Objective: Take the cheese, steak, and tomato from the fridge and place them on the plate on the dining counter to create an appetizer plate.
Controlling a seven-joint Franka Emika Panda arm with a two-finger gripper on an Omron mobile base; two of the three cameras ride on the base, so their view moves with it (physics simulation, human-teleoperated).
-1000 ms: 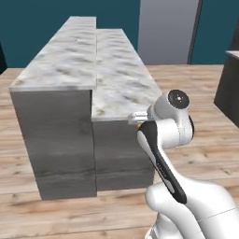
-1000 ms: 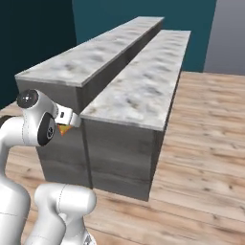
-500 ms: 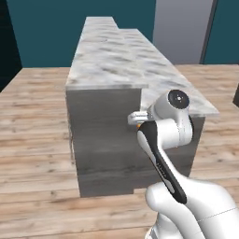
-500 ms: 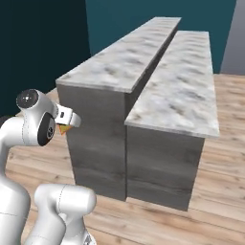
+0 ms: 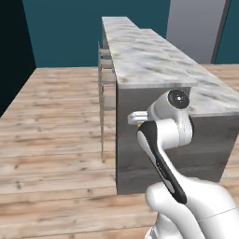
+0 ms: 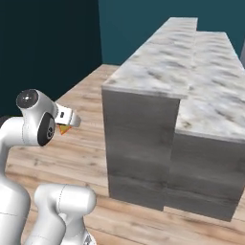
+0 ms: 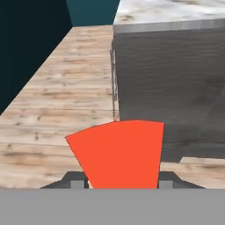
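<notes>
Wood floor beside dining counter (image 7: 176,74), fingers (image 7: 79,181) clamped on cheese (image 7: 119,154), broad orange end fanning away from hand

A rendered home kitchen: a long marble-topped dining desk (image 5: 154,60) on a dark wood-grain base, pale stools (image 5: 106,70) tucked beside it, plank floor (image 5: 51,121), teal walls (image 5: 70,32).

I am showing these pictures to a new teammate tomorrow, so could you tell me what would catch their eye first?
Most striking is the bright orange cheese wedge held in the end effector, large in the hand view and peeking out beside the white arm in the right base view. Next comes the long marble-topped dining counter with its dark grey base, standing ahead on the wooden floor. Pale stools line its left side in the left base view.
</notes>
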